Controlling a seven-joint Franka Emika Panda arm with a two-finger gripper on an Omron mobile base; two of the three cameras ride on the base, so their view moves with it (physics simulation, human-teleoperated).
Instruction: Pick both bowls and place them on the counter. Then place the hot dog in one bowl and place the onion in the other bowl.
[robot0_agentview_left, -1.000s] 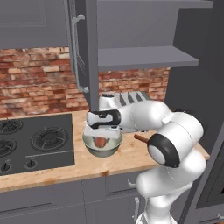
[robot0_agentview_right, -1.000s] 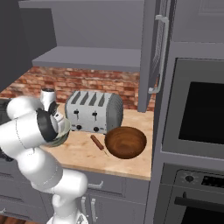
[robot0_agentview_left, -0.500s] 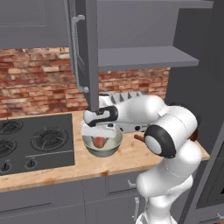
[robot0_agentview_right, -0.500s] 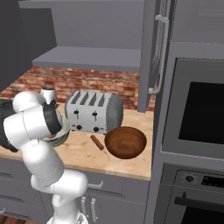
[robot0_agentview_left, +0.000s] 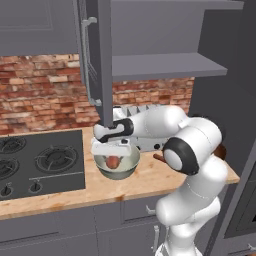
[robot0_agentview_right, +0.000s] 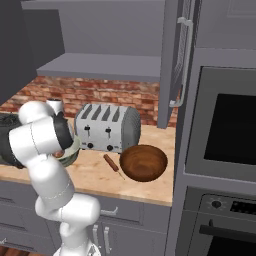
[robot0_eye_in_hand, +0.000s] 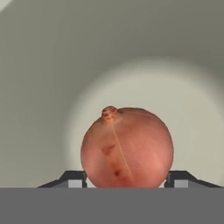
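Clamping the onion (robot0_eye_in_hand: 127, 146), the gripper (robot0_agentview_left: 114, 151) hangs inside the grey-green bowl (robot0_agentview_left: 129, 167) near the worktop's (robot0_agentview_left: 75, 192) front edge.

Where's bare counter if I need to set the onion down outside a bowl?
Bare counter lies along the front edge, between the grey-green bowl and the brown bowl. It is crowded by the toaster, where the hot dog lies.

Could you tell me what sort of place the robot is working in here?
A rendered home kitchen, by the look of it: a black stove top set into a wooden counter, a toaster against a brick wall, and a built-in oven beside grey cabinets.
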